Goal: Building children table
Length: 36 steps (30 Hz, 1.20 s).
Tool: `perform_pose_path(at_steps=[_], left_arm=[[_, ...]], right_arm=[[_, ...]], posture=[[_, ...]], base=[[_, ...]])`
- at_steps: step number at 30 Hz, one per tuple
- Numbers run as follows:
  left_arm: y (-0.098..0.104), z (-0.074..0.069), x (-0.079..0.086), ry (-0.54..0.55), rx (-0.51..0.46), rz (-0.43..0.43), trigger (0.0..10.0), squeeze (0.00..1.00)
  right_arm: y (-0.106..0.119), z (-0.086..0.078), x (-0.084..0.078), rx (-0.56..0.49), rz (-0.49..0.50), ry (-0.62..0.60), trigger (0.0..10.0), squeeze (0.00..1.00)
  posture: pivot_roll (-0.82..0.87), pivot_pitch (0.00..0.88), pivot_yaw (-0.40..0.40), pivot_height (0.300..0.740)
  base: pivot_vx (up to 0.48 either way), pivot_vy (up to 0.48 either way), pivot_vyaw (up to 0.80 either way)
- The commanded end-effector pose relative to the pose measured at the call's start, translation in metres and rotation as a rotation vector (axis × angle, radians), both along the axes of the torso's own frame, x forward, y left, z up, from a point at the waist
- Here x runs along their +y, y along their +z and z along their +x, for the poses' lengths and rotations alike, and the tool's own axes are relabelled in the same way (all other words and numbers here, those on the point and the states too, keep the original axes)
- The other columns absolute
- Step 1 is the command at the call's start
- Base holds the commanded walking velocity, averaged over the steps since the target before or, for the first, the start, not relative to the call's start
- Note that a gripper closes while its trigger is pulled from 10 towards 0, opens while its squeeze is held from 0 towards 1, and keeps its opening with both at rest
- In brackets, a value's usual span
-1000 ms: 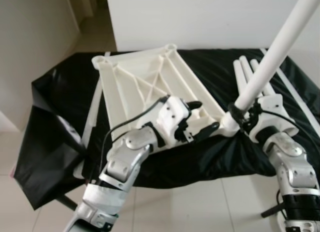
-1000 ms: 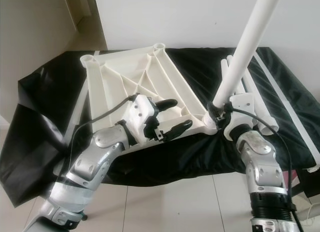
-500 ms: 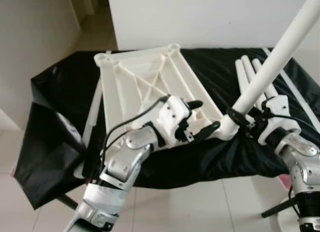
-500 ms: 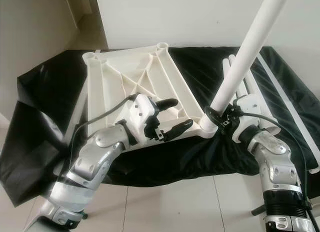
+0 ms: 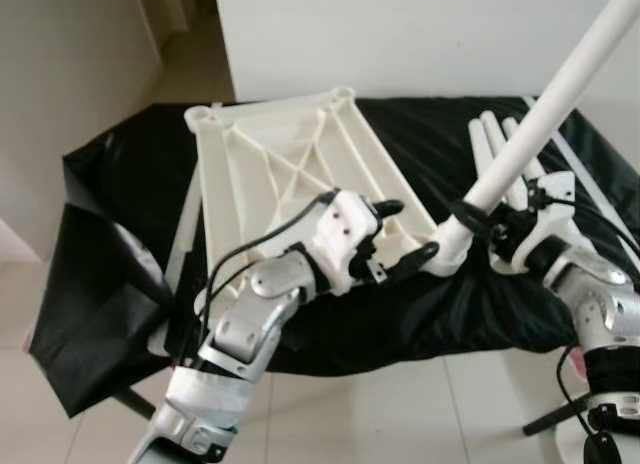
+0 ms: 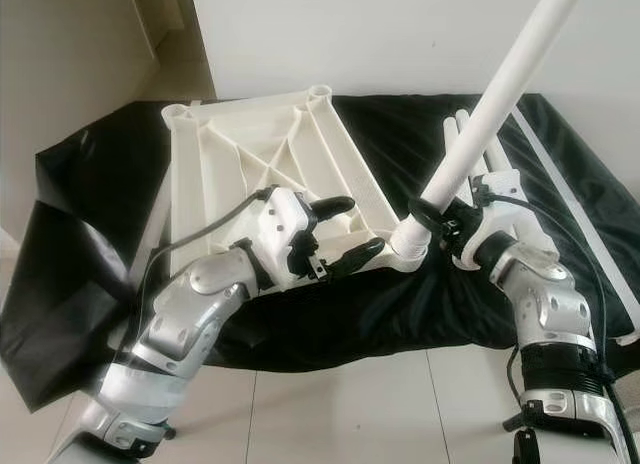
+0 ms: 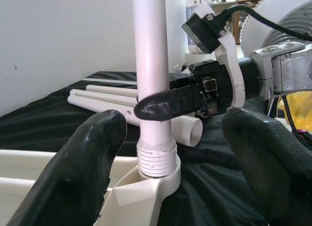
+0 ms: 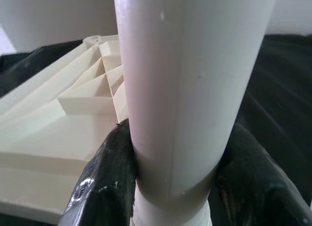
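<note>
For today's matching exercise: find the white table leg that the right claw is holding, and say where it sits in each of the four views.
Left eye view: the table leg slants from the upper right corner down to the tabletop's near corner.
Right eye view: the same slant, right of centre.
Left wrist view: upright, left of centre.
Right wrist view: close up, centre.
Shared landmark: the upturned white tabletop.
</note>
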<state>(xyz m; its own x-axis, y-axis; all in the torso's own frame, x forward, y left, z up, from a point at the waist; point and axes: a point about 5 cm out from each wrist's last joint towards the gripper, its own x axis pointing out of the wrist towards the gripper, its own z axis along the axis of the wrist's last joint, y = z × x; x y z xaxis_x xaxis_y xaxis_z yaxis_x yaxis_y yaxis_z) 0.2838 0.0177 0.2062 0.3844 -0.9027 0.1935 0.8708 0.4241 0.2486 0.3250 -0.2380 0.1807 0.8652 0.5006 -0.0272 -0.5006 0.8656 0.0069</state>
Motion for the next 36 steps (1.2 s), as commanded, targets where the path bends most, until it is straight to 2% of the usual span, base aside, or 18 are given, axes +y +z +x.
perform_pose_path(at_steps=[1,9,18,21,26,27,31,36], left_arm=[[0.003,0.001,0.002,0.016,-0.013,0.005,10.0,0.0],[0.003,0.002,0.002,0.021,-0.013,0.004,10.0,0.0],[0.003,0.002,0.001,0.017,-0.015,0.002,10.0,0.0],[0.003,0.001,0.0,0.013,-0.016,0.004,10.0,0.0],[0.003,0.001,0.0,0.013,-0.017,0.004,10.0,0.0],[0.003,0.001,0.0,0.012,-0.018,0.003,10.0,0.0],[0.004,0.001,-0.001,0.011,-0.019,0.001,10.0,0.0],[0.004,0.001,-0.001,0.013,-0.02,0.0,10.0,0.0]], right_arm=[[-0.023,-0.004,0.009,0.084,-0.048,0.055,10.0,0.0],[-0.023,-0.014,0.018,0.037,-0.149,0.194,10.0,0.0],[-0.021,-0.008,0.005,0.077,-0.208,0.188,10.0,0.0],[-0.019,-0.007,0.004,0.1,-0.255,0.261,10.0,0.0],[-0.018,-0.007,0.005,0.103,-0.268,0.289,10.0,0.0],[-0.016,-0.007,0.008,0.103,-0.28,0.335,10.0,0.0],[-0.014,-0.006,0.011,0.105,-0.293,0.393,10.0,0.0],[-0.012,0.0,0.012,0.113,-0.271,0.394,10.0,0.0]], posture=[[-0.1,0.064,0.038,0.74],[-0.1,0.063,0.037,0.74],[-0.1,0.055,0.039,0.74],[-0.1,0.049,0.038,0.74],[-0.1,0.045,0.037,0.74],[-0.09,0.039,0.034,0.74],[-0.09,0.035,0.033,0.74],[-0.09,0.027,0.033,0.74]], base=[[0.0,0.0,0.0],[0.0,0.0,0.0],[0.0,0.0,0.0],[0.0,0.0,0.0],[0.0,0.0,0.0],[0.0,0.0,0.0],[0.0,0.0,0.0],[0.0,0.0,0.0]])
